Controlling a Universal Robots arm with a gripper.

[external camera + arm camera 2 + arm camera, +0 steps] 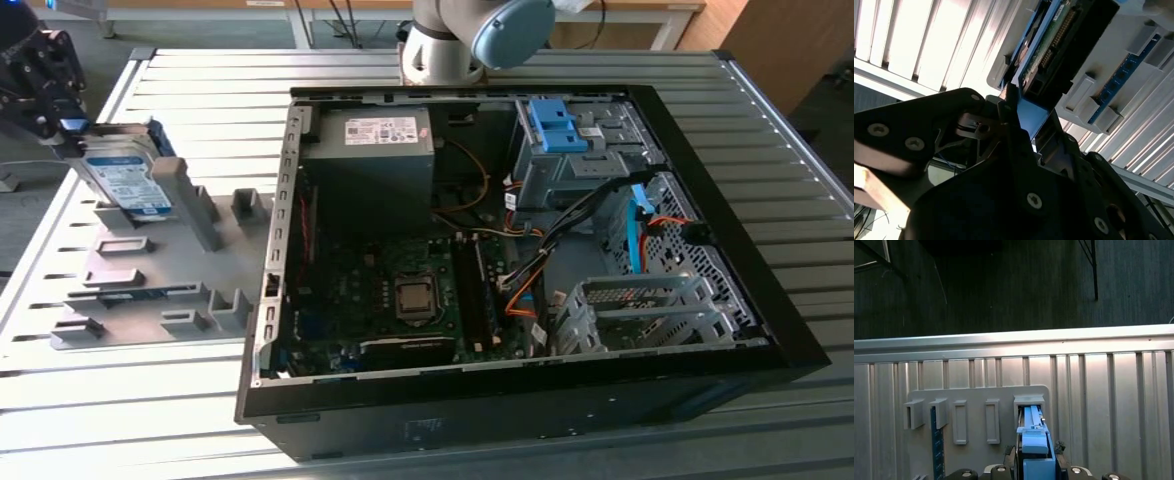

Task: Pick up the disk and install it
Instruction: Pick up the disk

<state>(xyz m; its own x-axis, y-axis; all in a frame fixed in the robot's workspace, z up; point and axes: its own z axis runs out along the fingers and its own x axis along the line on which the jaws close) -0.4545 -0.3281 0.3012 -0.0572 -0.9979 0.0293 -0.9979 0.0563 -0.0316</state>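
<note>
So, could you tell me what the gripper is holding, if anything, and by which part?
The gripper seems shut on the disk, by its upper blue-railed end; the disk stands upright in the grey holder.

Hard daylight strikes the ribbed worktop [200,60] in the exterior view; the open computer case [534,420] stays dim inside. In the second wrist view, slats burn out to white glare and the foreground falls soft, near-black. In the first wrist view, the disk [1035,445] renders crisp under a murky background.
</note>
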